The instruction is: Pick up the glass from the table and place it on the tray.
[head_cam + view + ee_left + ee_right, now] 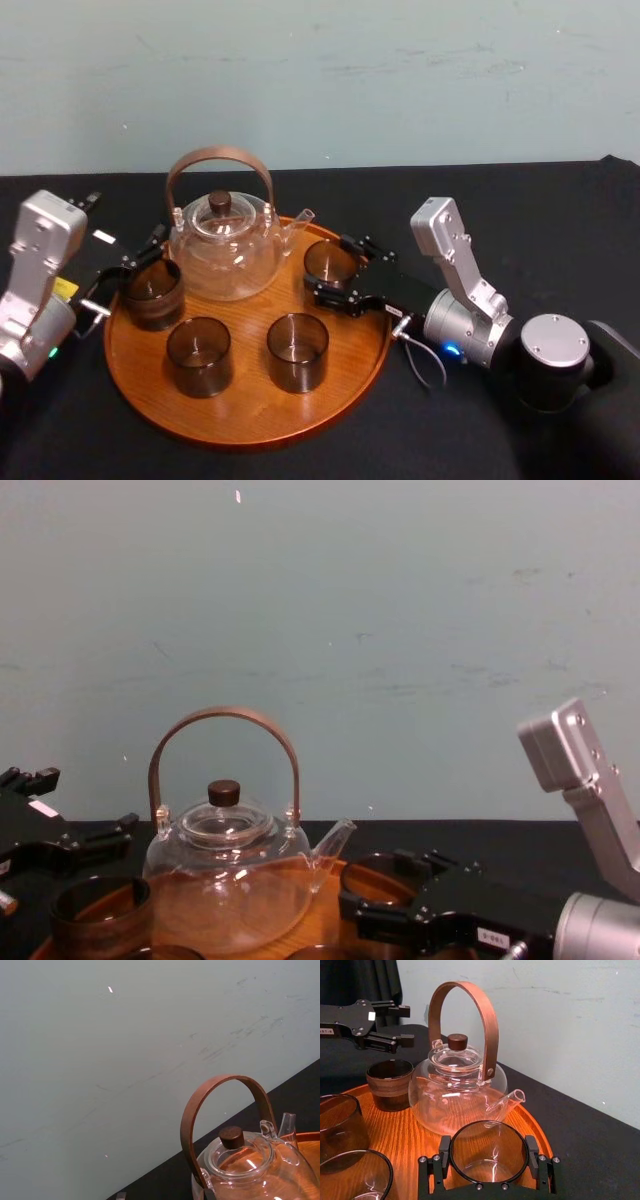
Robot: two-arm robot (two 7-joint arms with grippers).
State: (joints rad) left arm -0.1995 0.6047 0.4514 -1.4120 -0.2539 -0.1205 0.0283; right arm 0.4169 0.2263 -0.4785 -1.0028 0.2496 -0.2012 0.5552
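At the far right of the tray (240, 415), the glass (330, 260) is grasped by the right claw (328, 267), with one finger pressed against each side of its wall. It is held upright inside the rim, just right of the spout of the teapot (225, 250). Whether its base rests on the wood cannot be told. A left glass (152, 292), a near-left glass (200, 355) and a near-centre glass (297, 350) are set on the tray. The left claw (138, 258) is released and empty, positioned just beyond the left glass. The tray is carried by the black worktop (520, 220).
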